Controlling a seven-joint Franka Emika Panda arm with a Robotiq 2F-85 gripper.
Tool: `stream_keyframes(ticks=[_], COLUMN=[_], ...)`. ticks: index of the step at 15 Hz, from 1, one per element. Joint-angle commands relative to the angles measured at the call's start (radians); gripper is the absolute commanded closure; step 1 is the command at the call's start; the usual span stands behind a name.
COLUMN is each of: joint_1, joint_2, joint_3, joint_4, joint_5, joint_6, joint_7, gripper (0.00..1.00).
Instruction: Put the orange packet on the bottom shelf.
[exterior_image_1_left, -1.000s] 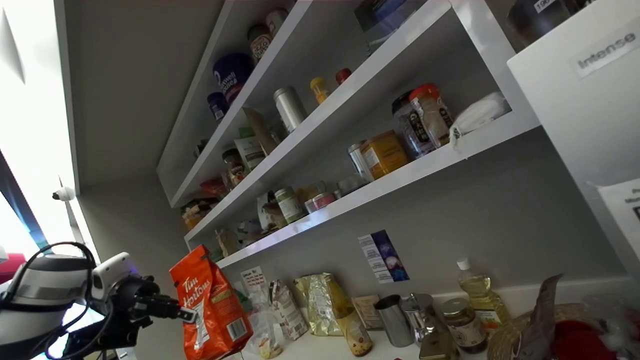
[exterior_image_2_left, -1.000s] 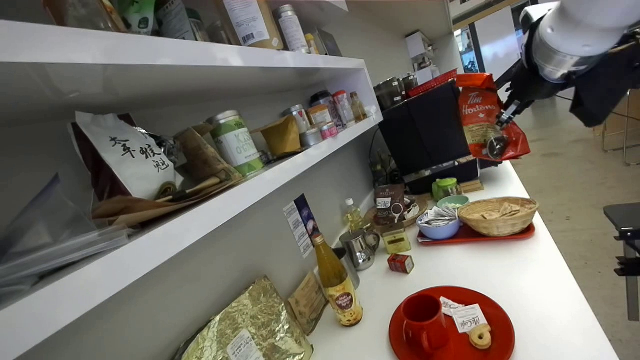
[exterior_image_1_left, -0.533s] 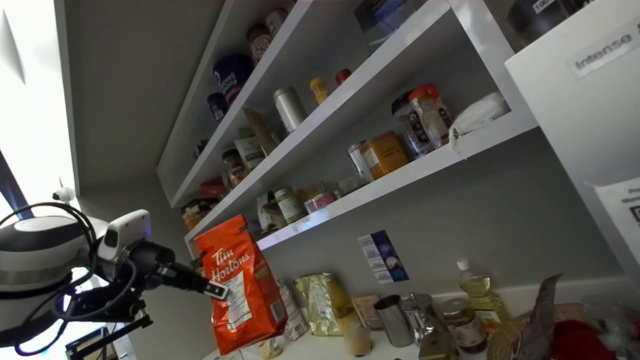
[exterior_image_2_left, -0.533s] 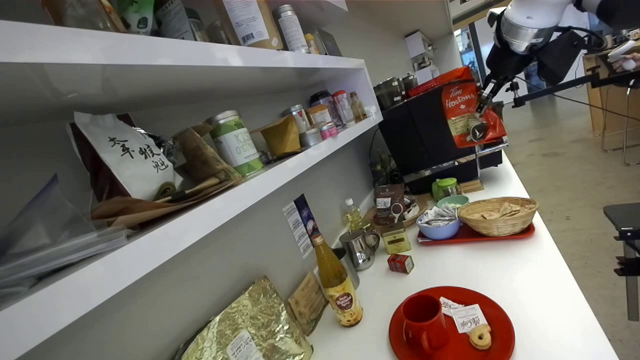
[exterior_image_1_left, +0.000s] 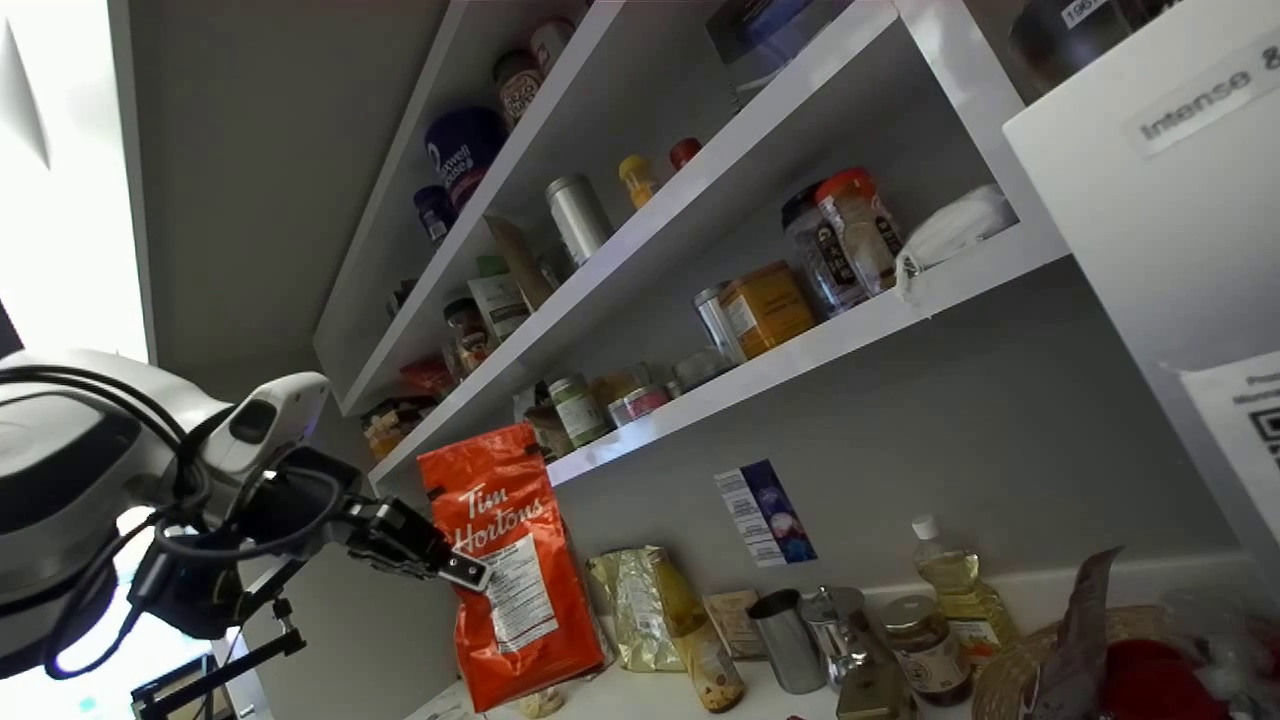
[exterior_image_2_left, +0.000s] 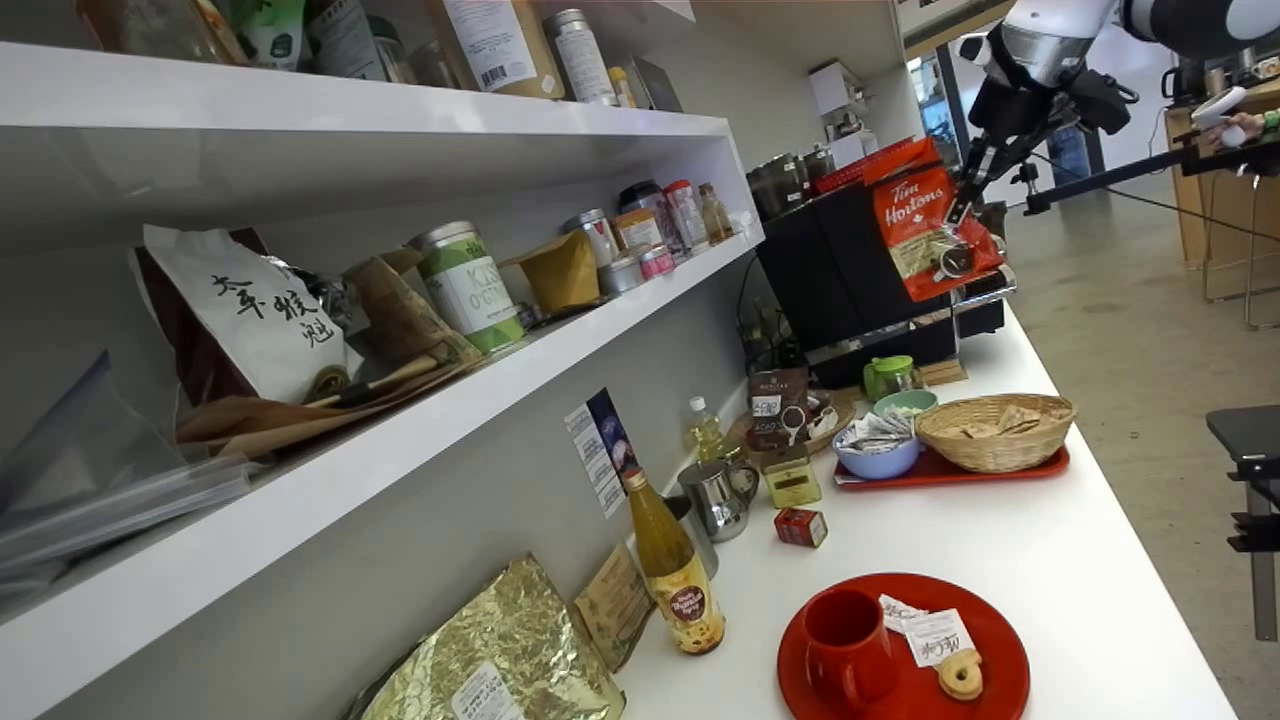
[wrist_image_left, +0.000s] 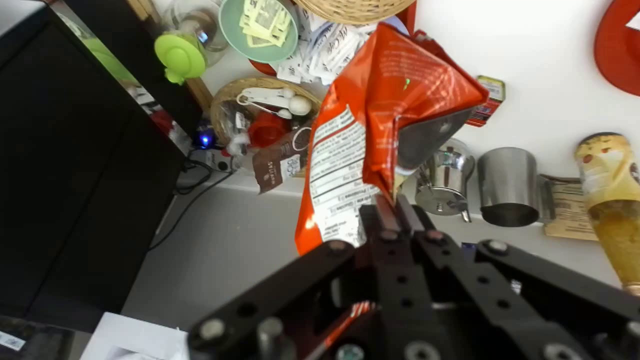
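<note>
The orange packet is a red-orange Tim Hortons bag with white lettering; it shows in both exterior views (exterior_image_1_left: 580, 620) (exterior_image_2_left: 915, 235) and in the wrist view (wrist_image_left: 415, 85). My gripper (exterior_image_1_left: 470, 572) is shut on a fold of it, as the wrist view (wrist_image_left: 397, 205) shows. The packet hangs in the air, slightly tilted. The bottom shelf shows in both exterior views (exterior_image_1_left: 760, 382) (exterior_image_2_left: 400, 432). In an exterior view the packet covers the shelf's far left end; how far apart they are I cannot tell. Between the fingertips the pinched part is mostly hidden.
On the bottom shelf stand a green-white tin (exterior_image_2_left: 470, 290), an amber jar (exterior_image_1_left: 768, 310) and bags (exterior_image_2_left: 245, 310). Below, the counter holds a bottle (exterior_image_2_left: 675, 570), a gold bag (exterior_image_2_left: 500, 650), a red plate (exterior_image_2_left: 1000, 690) and a basket (exterior_image_2_left: 995, 435). A black machine (exterior_image_2_left: 820, 280) stands behind the packet.
The gripper and the packet have moved right and up in an exterior view, mostly earlier in this second. The packet has turned and tilted slightly. The hold on it is kept.
</note>
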Motion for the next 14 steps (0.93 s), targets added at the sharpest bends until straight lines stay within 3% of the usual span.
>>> stream_keyframes(ticks=[1,3,6,11,14], joint_1=[-0.078,-0.142,-0.276,-0.520,-0.625], joint_2=[0.124,0.186,0.287,0.437,0.507], joint_3=[0.055,0.110,0.202,0.394,0.476], joint_4=[0.060,0.083,0.118,0.220,0.292], joint_5=[0.216,0.312,0.364,0.400,0.421], joint_6=[0.121,0.158,0.260,0.421,0.465], joint_7=[-0.232,-0.317,-0.363,-0.355,-0.350], gripper=[0.99,0.99,0.99,0.99,0.99])
